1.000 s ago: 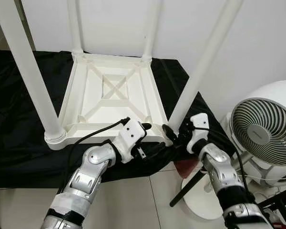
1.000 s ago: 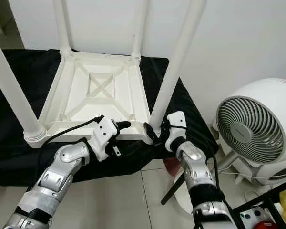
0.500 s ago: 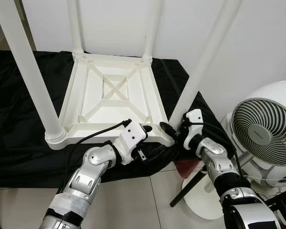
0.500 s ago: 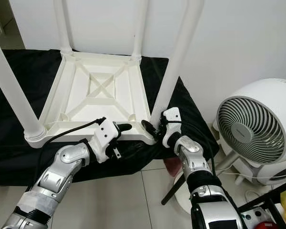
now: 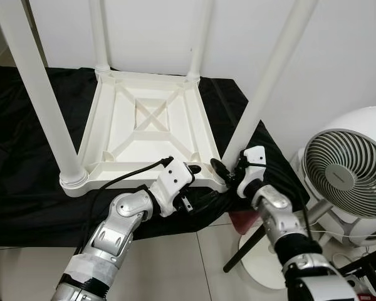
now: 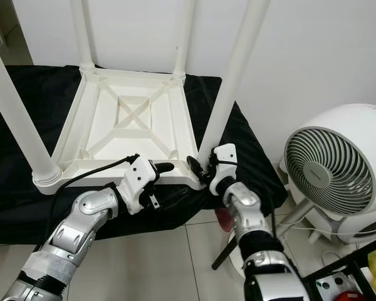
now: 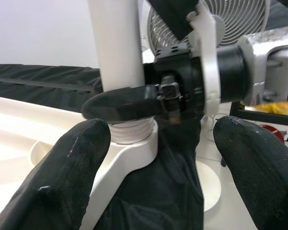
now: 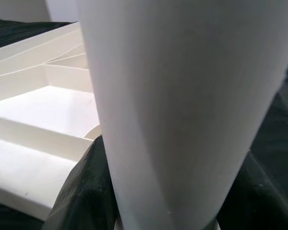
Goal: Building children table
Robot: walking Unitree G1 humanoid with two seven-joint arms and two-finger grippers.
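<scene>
The white table [image 5: 144,125] lies upside down on a black cloth [image 5: 25,188], its four legs pointing up. The near right leg [image 5: 263,94] stands tall in its corner socket, leaning a bit to the right. The right claw [image 5: 229,172] is closed around the bottom of this leg. The left claw [image 5: 193,169] is open, just beside that corner, touching nothing. So the right arm is nearer.

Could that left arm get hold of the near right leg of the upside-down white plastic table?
Probably not easily: the right gripper is at the white table leg, at its base, between it and the open left gripper.
</scene>
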